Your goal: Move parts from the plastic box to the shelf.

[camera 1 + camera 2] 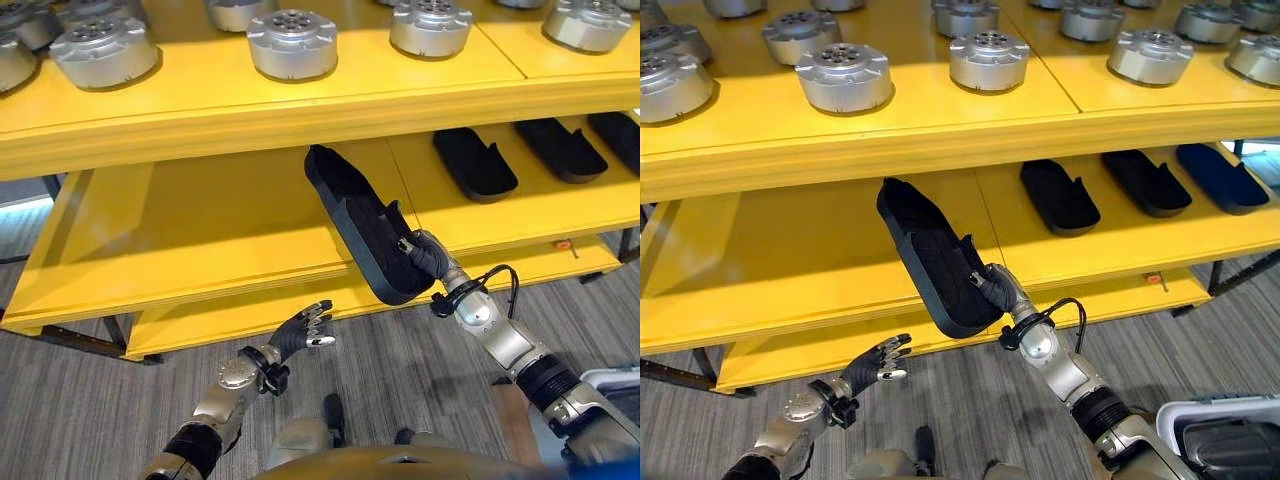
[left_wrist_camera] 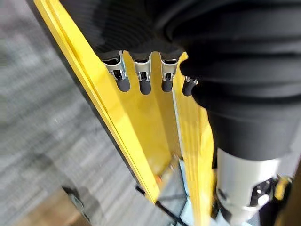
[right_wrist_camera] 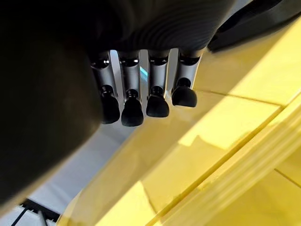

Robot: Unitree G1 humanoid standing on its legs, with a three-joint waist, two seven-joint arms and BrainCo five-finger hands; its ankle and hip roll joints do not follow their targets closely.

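Note:
A long black moulded part [image 1: 358, 222] hangs tilted over the front of the yellow lower shelf [image 1: 200, 230], its far end reaching under the upper shelf. My right hand [image 1: 430, 256] is shut on its near end, with the fingers [image 3: 141, 101] curled beside the dark part in the right wrist view. My left hand [image 1: 303, 330] hovers over the floor just in front of the shelf's edge, fingers [image 2: 141, 77] relaxed and holding nothing.
Three more black parts [image 1: 475, 163] lie in a row on the lower shelf's right half. Several silver round parts [image 1: 292, 43] stand on the upper shelf [image 1: 300, 110]. The plastic box [image 1: 1230, 435] sits at the lower right on the grey floor.

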